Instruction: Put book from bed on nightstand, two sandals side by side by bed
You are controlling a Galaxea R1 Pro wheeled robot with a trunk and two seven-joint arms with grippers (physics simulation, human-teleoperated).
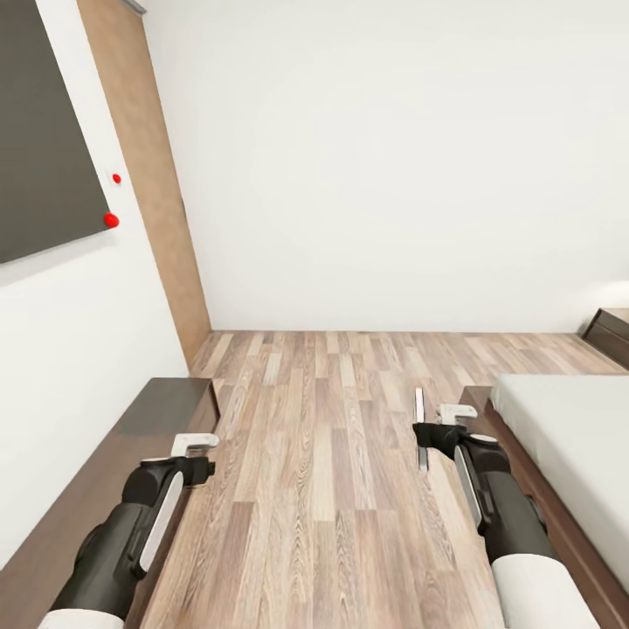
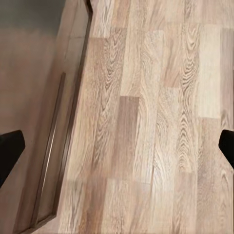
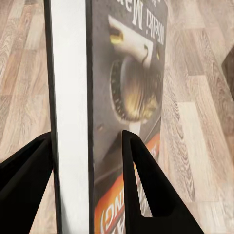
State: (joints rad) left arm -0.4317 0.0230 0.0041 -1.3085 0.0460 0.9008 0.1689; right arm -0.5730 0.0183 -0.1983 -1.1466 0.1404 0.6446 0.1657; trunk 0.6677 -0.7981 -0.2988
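Right gripper [image 3: 87,161]: clamped on the book [image 3: 131,83], held on edge above the floor [image 1: 323,489] beside the bed [image 1: 568,437] | Left gripper [image 2: 117,146]: spread, empty | Handling: judged thin, light, glossy cover may slip; pinch flat across both covers near the spine.

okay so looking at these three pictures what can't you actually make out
- Book: the right wrist view's edges cut off the cover lettering, and the right gripper fingers cover part.
- Bed: cropped by the head view's right edge.
- Dark furniture at far right: mostly out of frame.
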